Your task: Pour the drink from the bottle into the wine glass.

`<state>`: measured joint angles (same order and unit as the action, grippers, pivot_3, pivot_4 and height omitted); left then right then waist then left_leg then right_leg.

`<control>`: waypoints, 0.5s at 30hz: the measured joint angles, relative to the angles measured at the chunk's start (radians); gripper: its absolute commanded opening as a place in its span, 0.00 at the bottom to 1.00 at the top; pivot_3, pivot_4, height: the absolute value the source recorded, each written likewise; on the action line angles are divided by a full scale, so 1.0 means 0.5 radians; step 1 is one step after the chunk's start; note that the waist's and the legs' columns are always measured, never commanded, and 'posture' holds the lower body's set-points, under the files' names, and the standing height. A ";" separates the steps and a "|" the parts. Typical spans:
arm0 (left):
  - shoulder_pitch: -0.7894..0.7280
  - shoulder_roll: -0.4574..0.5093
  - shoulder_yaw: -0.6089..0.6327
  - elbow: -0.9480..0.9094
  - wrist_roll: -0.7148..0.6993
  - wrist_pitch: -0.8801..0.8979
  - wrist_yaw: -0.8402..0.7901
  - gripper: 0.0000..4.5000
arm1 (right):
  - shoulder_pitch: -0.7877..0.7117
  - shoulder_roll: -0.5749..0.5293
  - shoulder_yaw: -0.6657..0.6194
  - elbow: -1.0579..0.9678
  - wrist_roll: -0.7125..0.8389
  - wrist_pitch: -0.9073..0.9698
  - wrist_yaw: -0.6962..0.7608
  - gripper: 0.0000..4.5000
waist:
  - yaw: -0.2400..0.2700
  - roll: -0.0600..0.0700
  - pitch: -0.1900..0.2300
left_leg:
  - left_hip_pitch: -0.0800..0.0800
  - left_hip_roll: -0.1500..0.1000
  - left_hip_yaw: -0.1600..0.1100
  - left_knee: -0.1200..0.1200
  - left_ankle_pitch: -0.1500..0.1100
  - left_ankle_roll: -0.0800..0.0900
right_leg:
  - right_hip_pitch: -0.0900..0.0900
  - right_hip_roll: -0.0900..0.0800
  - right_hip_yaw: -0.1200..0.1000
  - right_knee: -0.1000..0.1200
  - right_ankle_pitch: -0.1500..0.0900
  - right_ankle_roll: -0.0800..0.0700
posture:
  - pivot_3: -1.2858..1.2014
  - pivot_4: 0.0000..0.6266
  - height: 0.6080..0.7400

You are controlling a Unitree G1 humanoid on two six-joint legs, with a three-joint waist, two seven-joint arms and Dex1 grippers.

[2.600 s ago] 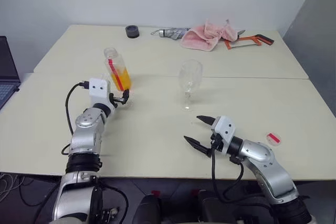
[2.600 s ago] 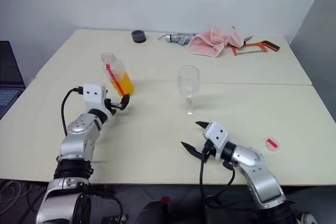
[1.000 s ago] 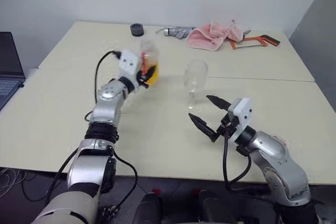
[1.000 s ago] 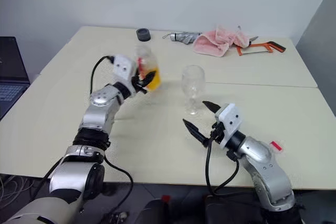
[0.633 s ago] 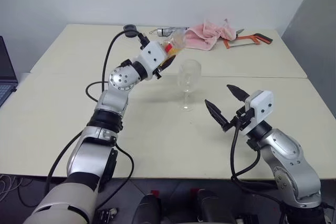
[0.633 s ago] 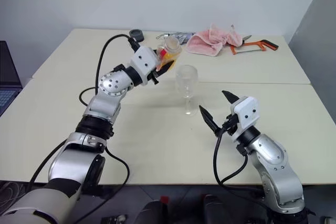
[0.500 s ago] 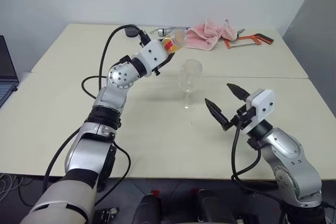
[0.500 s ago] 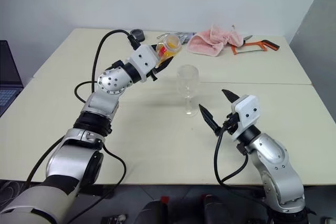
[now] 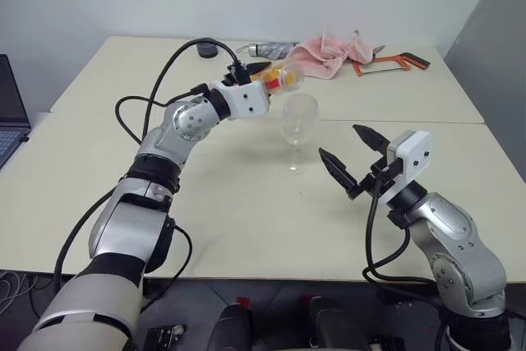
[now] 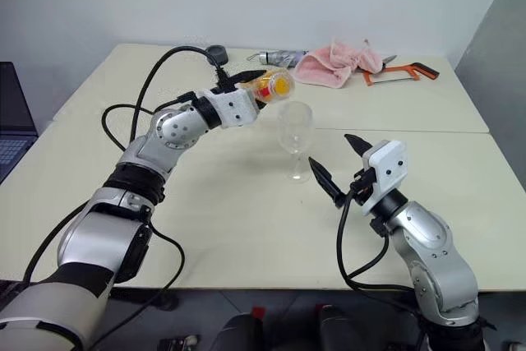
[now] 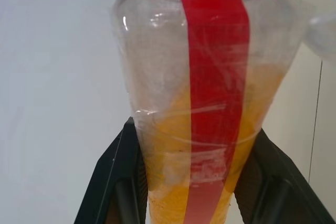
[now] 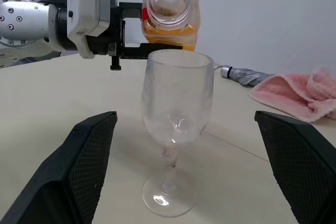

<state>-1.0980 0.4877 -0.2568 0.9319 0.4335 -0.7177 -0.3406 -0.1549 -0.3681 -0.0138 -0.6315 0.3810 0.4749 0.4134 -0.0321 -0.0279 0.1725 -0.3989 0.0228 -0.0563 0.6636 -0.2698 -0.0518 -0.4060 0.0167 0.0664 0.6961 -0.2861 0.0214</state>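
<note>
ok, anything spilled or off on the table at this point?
No spill that I can see. The wine glass stands upright and empty; the bottle, tipped on its side in the left gripper, has its open mouth near the rim.

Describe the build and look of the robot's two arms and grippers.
Both arms are silver-grey metal with rounded joint housings and black bands. Each wrist carries a white boxy block with a looping black cable. The left gripper and right gripper each have two black fingers, which taper to points on the right one.
</note>
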 measured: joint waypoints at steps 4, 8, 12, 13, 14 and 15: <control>-0.069 0.038 -0.037 0.064 0.089 -0.069 0.081 0.38 | 0.001 -0.017 0.000 -0.026 0.050 0.002 0.019 1.00 | 0.001 0.000 0.000 | 0.000 0.000 0.000 0.000 0.000 0.000 | 0.000 0.000 -0.001 0.000 0.000 0.000 | 0.52 0.24 1.00; -0.140 0.059 -0.071 0.104 0.175 -0.140 0.180 0.38 | 0.012 -0.041 0.001 -0.078 0.086 0.029 0.041 1.00 | 0.001 0.000 0.000 | -0.001 0.000 0.000 0.000 0.000 0.000 | 0.000 0.000 -0.001 0.000 0.000 0.000 | 0.52 0.24 1.00; -0.166 0.078 -0.119 0.134 0.244 -0.187 0.260 0.38 | 0.036 -0.050 0.002 -0.091 0.108 0.049 0.041 1.00 | 0.001 0.000 0.000 | 0.000 0.000 0.000 0.000 0.000 0.000 | 0.000 0.000 -0.001 0.000 0.000 0.000 | 0.52 0.24 1.00; -0.171 0.082 -0.127 0.149 0.264 -0.196 0.280 0.38 | 0.043 -0.052 0.002 -0.095 0.117 0.055 0.040 1.00 | 0.001 0.000 0.000 | 0.000 0.000 0.000 0.000 0.000 0.000 | 0.000 0.000 -0.001 0.000 0.000 0.000 | 0.52 0.24 1.00; -0.175 0.086 -0.134 0.163 0.277 -0.197 0.302 0.38 | 0.047 -0.055 0.002 -0.100 0.125 0.063 0.040 1.00 | 0.000 0.000 0.000 | 0.000 0.000 0.000 0.000 0.000 0.000 | 0.000 0.000 -0.001 0.000 0.000 0.000 | 0.52 0.24 1.00; -0.182 0.093 -0.144 0.180 0.293 -0.198 0.324 0.38 | 0.051 -0.058 0.002 -0.105 0.129 0.067 0.040 1.00 | 0.000 0.000 0.000 | 0.000 0.000 0.000 0.000 0.000 0.000 | 0.000 0.000 -0.001 0.000 0.000 0.000 | 0.52 0.24 1.00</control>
<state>-1.1892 0.5342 -0.3287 1.0218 0.5799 -0.8167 -0.1786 -0.1294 -0.3969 -0.0130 -0.6839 0.4453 0.5087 0.4335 -0.0322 -0.0279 0.1725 -0.3990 0.0228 -0.0564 0.6638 -0.2698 -0.0519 -0.4060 0.0165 0.0660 0.6962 -0.2861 0.0214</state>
